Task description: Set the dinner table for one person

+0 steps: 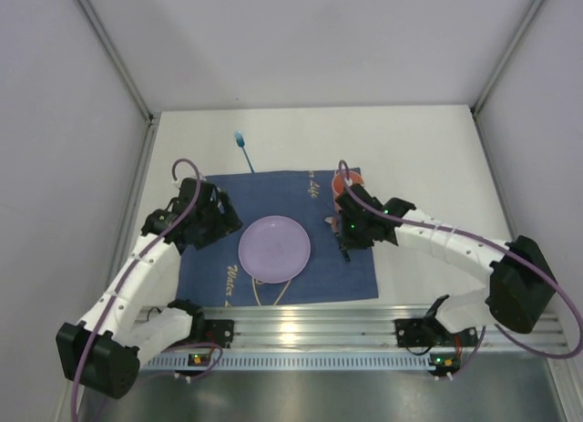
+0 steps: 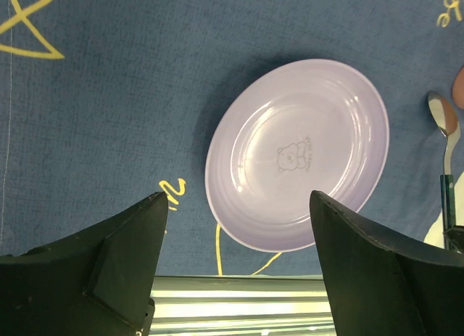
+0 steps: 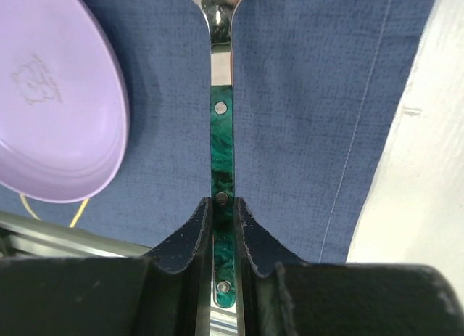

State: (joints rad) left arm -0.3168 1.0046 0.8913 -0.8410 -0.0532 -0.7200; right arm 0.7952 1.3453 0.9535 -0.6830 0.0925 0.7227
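A lilac plate (image 1: 274, 249) lies in the middle of the dark blue cloth (image 1: 209, 267) on the white dinner table (image 1: 410, 139). My right gripper (image 1: 345, 246) is shut on the green handle of a metal spoon (image 3: 221, 140), just right of the plate (image 3: 51, 96), and its bowl points away from me. I cannot tell if the spoon touches the cloth. My left gripper (image 1: 221, 223) is open and empty above the cloth, left of the plate (image 2: 297, 154). The spoon also shows in the left wrist view (image 2: 444, 118).
A blue-handled utensil (image 1: 244, 152) lies on the bare table behind the cloth. An orange-red round object (image 1: 342, 179) sits at the cloth's far right corner, partly hidden by my right arm. The silver rail (image 1: 301, 326) runs along the near edge.
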